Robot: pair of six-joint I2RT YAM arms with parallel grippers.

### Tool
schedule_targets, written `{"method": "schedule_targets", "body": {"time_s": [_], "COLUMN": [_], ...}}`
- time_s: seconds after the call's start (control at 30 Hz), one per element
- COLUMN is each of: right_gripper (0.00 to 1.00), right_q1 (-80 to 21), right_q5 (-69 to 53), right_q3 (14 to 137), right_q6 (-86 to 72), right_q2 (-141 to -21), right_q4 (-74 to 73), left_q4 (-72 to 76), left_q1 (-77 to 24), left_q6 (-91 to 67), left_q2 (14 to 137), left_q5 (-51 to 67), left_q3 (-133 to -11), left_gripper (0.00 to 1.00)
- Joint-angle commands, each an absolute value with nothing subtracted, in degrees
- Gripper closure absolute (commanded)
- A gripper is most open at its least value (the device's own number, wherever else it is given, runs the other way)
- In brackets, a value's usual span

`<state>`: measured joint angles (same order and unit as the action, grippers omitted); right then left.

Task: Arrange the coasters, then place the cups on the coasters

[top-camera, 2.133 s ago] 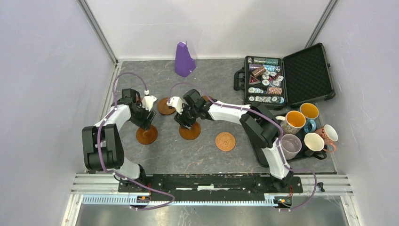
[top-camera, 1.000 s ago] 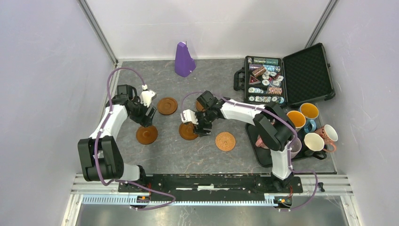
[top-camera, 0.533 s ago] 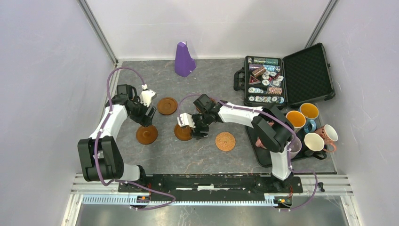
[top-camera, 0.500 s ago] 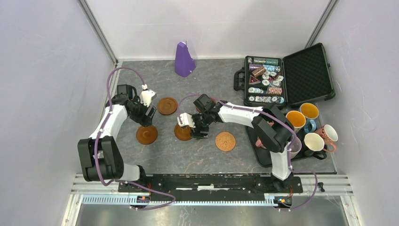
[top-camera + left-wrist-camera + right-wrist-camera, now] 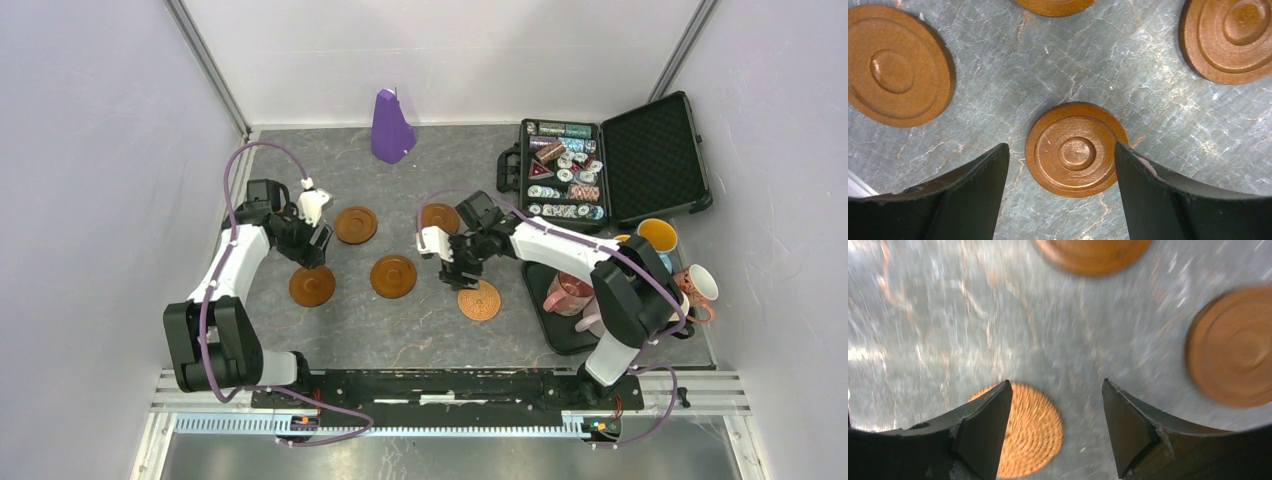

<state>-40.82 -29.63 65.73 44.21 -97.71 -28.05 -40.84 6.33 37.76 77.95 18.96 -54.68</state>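
Grey marbled surface (image 5: 420, 335) fills the workspace, and five coasters show on it from above. At far left the left claw (image 5: 1062, 146) hangs wide open and empty, its fingers straddling a ringed coaster (image 5: 1075, 149) without touching it. Other brown coasters (image 5: 895, 82) lie apart around it. Toward the middle, the right claw (image 5: 1056, 384) is about three-quarters open and holds nothing. It hovers over the patterned coaster (image 5: 1030, 435), which sits off-centre, partly under one finger in a blurred wrist view. At right the cups (image 5: 570, 293) stand crowded on a black tray (image 5: 545, 325), none yet on a coaster. The step in hand looks like the right claw taking the patterned coaster to set it in line. To do it well, the claw should centre over the disc first, go down until the fingertips nearly meet the surface, then close on the rim, since a thin flat disc slips easily from a shallow pinch. Placing should leave room between neighbours for mug handles.
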Motion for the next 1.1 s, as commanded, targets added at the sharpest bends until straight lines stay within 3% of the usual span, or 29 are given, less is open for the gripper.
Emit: {"method": "schedule_targets", "body": {"time_s": [0.0, 0.4, 1.07], "right_gripper": [0.29, 0.41, 0.45], "right_q1": [-37.6, -35.7, -36.2], "right_q5": [-26.0, -20.9, -24.3], "right_q3": [59.8, 50.4, 61.0], "right_q6": [45.8, 44.0, 36.2], "right_q2": [-95.6, -95.0, -104.3], "right_q4": [-32.7, -26.1, -19.3], "left_q4": [-42.6, -32.4, -26.4], "left_q1": [4.4, -14.1, -21.0], "left_q6": [38.4, 25.1, 24.6], "left_q2": [76.4, 84.8, 97.0], "left_q5": [23.6, 25.3, 25.5], "left_q3": [-56.3, -58.1, -61.1], "left_gripper": [0.17, 0.27, 0.4]}}
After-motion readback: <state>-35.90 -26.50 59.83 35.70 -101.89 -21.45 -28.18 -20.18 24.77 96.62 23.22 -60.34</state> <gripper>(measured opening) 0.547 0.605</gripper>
